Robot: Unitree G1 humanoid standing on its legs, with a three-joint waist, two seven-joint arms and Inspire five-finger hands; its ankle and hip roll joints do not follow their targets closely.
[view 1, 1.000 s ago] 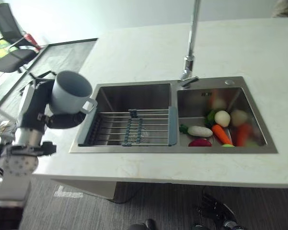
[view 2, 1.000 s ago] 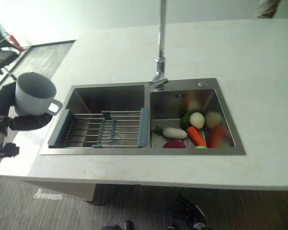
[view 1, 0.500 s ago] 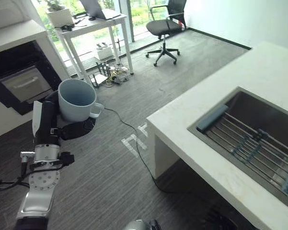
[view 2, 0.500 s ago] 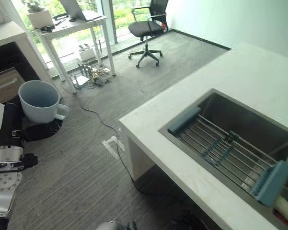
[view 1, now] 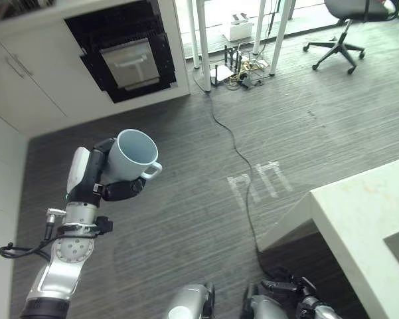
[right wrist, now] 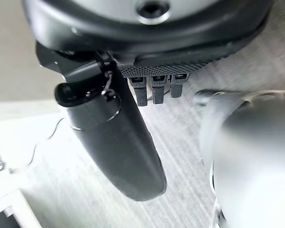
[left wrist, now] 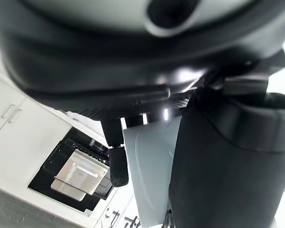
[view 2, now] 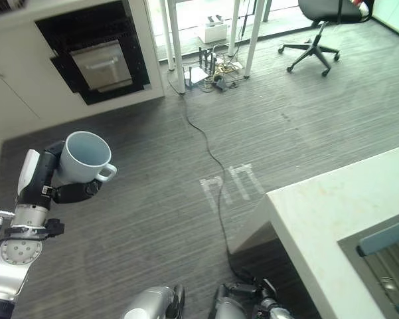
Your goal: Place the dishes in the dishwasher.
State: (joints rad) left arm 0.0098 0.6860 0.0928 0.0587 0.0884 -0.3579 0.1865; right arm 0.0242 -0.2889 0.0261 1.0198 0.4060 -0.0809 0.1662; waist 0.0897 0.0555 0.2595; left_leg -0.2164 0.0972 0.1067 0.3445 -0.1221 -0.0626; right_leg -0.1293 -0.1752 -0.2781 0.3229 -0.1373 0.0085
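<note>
Open grey floor (view 1: 206,199) across mid-frame, crossed by a thin cable (view 1: 234,143). Dishwasher (view 1: 128,60) open at upper left, flanked by white cabinets (view 1: 26,93). Table legs (view 1: 202,40) at top centre, countertop (view 1: 365,219) at lower right.

Head eyes look down at floor — sharing dishwasher (view 1: 129,61), wrist views close-up

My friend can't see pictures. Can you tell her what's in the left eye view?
The robot's left hand holds a pale blue mug upright above grey carpet. Ahead, an open dishwasher sits in white cabinets; a white counter corner is at right.
</note>
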